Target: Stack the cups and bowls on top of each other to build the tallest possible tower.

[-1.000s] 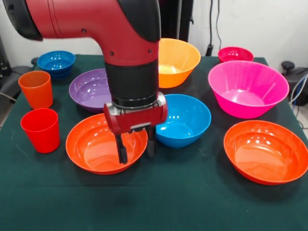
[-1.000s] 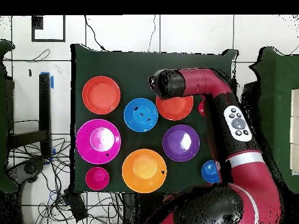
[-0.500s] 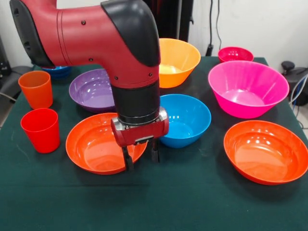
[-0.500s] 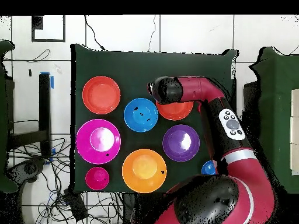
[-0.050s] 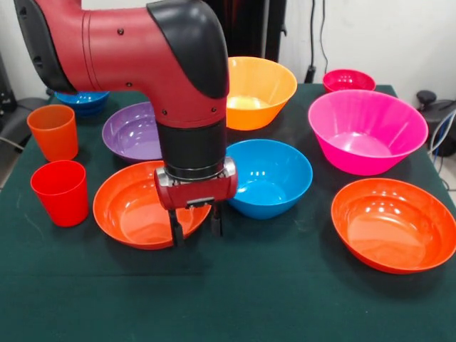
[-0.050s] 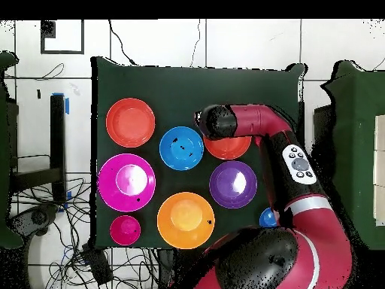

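Red-orange shallow plastic bowl (image 5: 135, 206), near left of the table, has its near-right rim pinched between the narrowed fingers of the gripper (image 5: 194, 226) — a thin-edge hold; lifting could tilt or drop it.

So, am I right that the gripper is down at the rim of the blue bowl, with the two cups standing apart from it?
Not quite: the front view shows the gripper at the rim of a red-orange bowl, not the blue bowl beside it. The two cups do stand apart from it.
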{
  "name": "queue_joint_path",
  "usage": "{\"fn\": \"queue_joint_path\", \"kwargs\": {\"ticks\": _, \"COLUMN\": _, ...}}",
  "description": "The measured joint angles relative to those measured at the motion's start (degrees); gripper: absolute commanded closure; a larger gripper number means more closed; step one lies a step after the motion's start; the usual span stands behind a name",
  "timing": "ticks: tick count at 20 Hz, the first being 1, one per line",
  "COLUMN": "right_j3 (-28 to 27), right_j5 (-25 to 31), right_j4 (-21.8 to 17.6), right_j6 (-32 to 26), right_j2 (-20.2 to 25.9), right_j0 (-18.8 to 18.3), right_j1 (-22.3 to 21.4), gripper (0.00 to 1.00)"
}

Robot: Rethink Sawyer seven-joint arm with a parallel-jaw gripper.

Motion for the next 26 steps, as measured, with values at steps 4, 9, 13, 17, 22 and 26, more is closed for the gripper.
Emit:
{"fn": "queue_joint_path", "kwargs": {"ticks": 4, "right_j3": 1.1, "right_j5": 0.0, "right_j4": 0.3, "right_j6": 1.4, "right_j2": -1.6, "right_j0": 0.6, "right_j1": -1.8, "gripper": 0.00}}
{"fn": "queue_joint_path", "kwargs": {"ticks": 9, "right_j3": 3.7, "right_j5": -0.9, "right_j4": 0.6, "right_j6": 2.8, "right_j2": -2.9, "right_j0": 0.9, "right_j1": -4.3, "gripper": 0.00}}
{"fn": "queue_joint_path", "kwargs": {"ticks": 13, "right_j3": 6.9, "right_j5": -3.3, "right_j4": 1.1, "right_j6": 4.0, "right_j2": -4.0, "right_j0": 1.5, "right_j1": -6.4, "gripper": 0.00}}
{"fn": "queue_joint_path", "kwargs": {"ticks": 17, "right_j3": 9.6, "right_j5": -5.2, "right_j4": 2.3, "right_j6": 5.6, "right_j2": -5.2, "right_j0": 2.7, "right_j1": -8.1, "gripper": 0.00}}
{"fn": "queue_joint_path", "kwargs": {"ticks": 22, "right_j3": 12.1, "right_j5": -6.3, "right_j4": 3.3, "right_j6": 7.1, "right_j2": -6.1, "right_j0": 4.5, "right_j1": -9.2, "gripper": 0.00}}
{"fn": "queue_joint_path", "kwargs": {"ticks": 26, "right_j3": 14.1, "right_j5": -8.1, "right_j4": 4.5, "right_j6": 8.6, "right_j2": -6.7, "right_j0": 6.3, "right_j1": -9.6, "gripper": 0.00}}
